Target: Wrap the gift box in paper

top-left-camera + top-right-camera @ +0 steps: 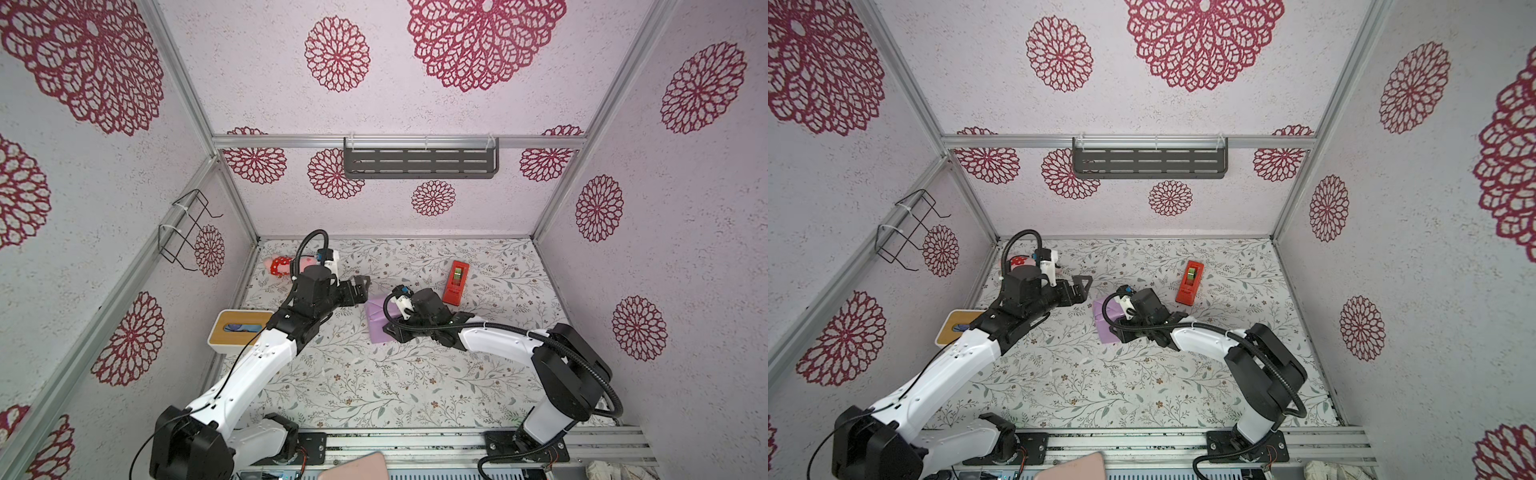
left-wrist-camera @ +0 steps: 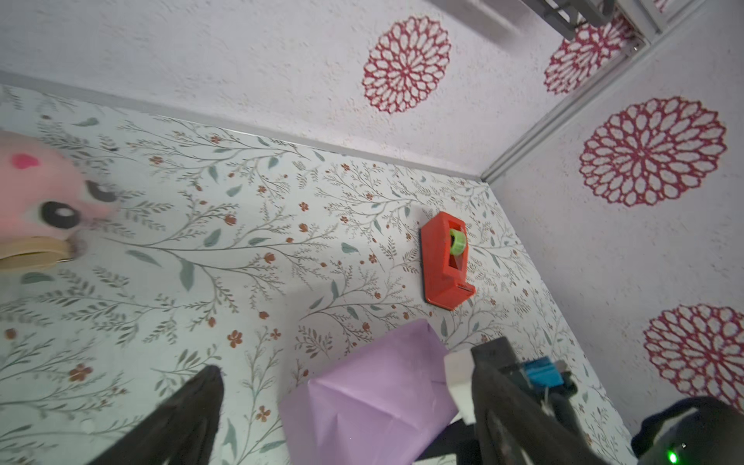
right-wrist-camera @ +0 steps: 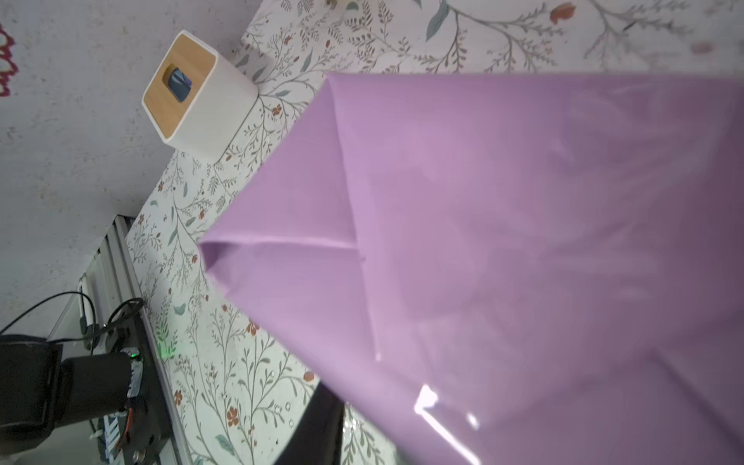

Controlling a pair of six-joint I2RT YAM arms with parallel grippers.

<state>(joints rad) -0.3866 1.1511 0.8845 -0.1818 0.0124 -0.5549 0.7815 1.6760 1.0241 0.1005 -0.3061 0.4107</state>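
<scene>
Floral-printed table [image 1: 374, 395] inside a walled cell with red rosette wallpaper; a grey slotted shelf [image 1: 419, 160] hangs on the back wall. Near the table's centre lies the paper [image 1: 376, 322], lilac face outward and folded into a creased parcel with a triangular end flap. The gift box is fully covered by it and no navy surface shows. The left gripper [image 1: 360, 291] stands just beside the parcel's left far corner, jaws spread wide and holding nothing. The right gripper [image 1: 392, 332] sits at the parcel's near right edge. One dark finger [image 3: 318, 426] shows beside the paper in the right wrist view and the other is hidden, so whether it clamps the sheet cannot be determined. A red tape dispenser [image 1: 456, 282] stands right of the parcel, apart from it. A white tissue box [image 1: 239, 330] sits at the left edge, and a pink plush toy [image 1: 282, 266] lies in the far left corner.
</scene>
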